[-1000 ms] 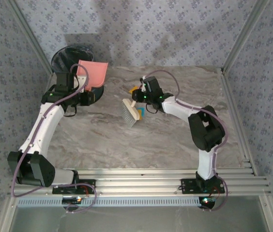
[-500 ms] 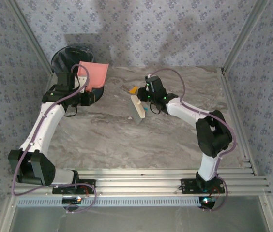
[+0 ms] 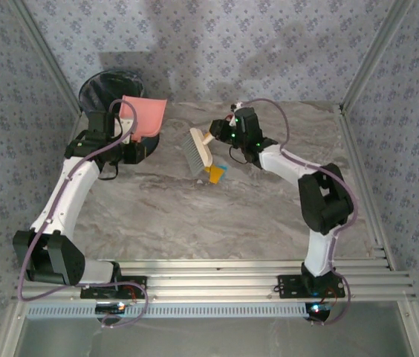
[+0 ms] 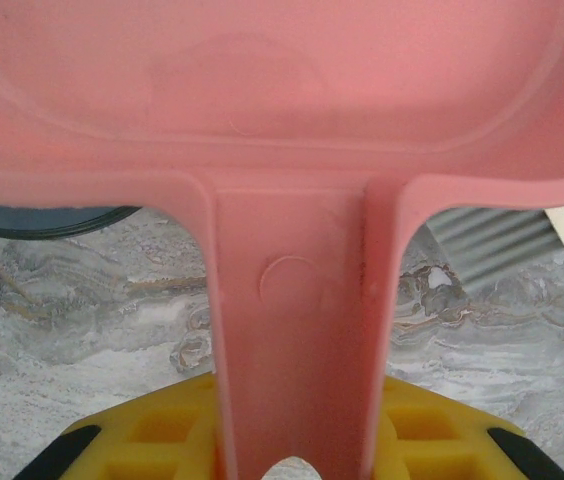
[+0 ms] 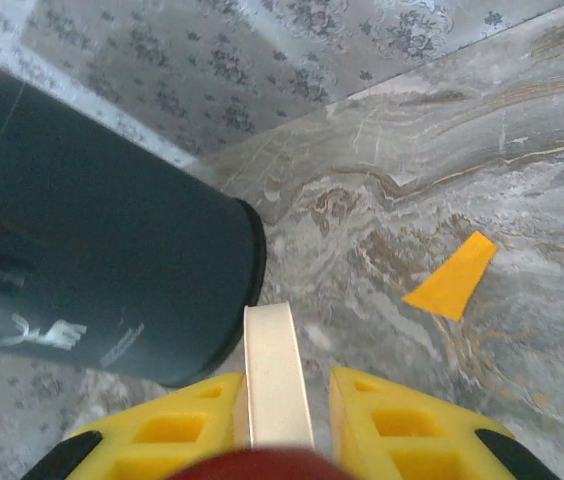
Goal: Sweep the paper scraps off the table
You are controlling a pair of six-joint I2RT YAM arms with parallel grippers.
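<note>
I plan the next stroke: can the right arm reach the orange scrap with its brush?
Probably yes: the right gripper grips the brush, whose bristles hang just beside the orange scrap, and nothing stands between them.

The left gripper (image 4: 292, 445) holds the pink dustpan (image 4: 282, 120) above the marble table (image 4: 72, 330).

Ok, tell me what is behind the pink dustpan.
A dark round bin stands behind the pink dustpan. The dustpan covers part of the bin's near side, so whatever lies there is hidden.

Lab enclosure: aluminium-framed table (image 3: 195, 216), floral panel walls (image 3: 269, 44).
</note>
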